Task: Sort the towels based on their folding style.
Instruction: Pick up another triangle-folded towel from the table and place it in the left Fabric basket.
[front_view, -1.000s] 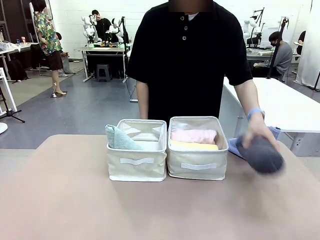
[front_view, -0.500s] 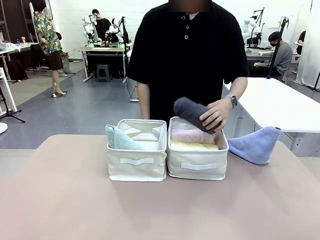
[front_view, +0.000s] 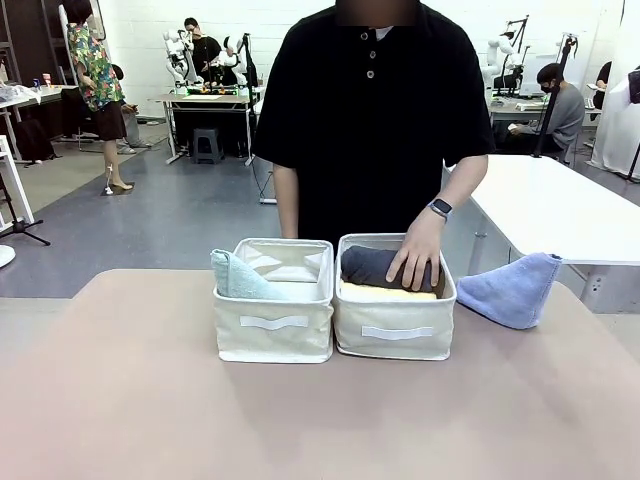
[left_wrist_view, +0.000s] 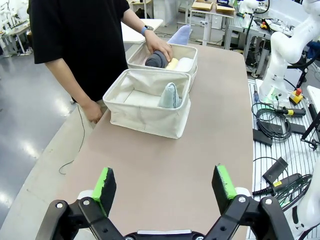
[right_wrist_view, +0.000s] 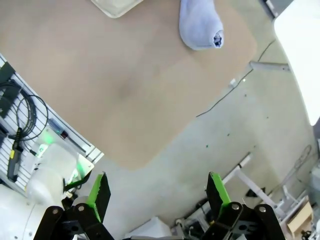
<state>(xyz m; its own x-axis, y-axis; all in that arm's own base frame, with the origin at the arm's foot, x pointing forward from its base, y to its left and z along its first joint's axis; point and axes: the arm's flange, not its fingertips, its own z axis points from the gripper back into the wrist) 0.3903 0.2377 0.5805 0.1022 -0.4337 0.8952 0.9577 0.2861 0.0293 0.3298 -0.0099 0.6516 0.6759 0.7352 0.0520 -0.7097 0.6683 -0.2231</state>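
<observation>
Hand half covers dark grey roll. Count: two bins, four rolls, two cones. Left gripper and right gripper gape empty.

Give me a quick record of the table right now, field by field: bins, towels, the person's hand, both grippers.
left bin: pale teal cone towel inside
right bin: dark grey towel, pink towel, yellow towel, white towel
person's hand: resting on the dark grey towel
light blue cone towel: on the table, beside the right bin
left gripper: open, empty
right gripper: open, empty
</observation>
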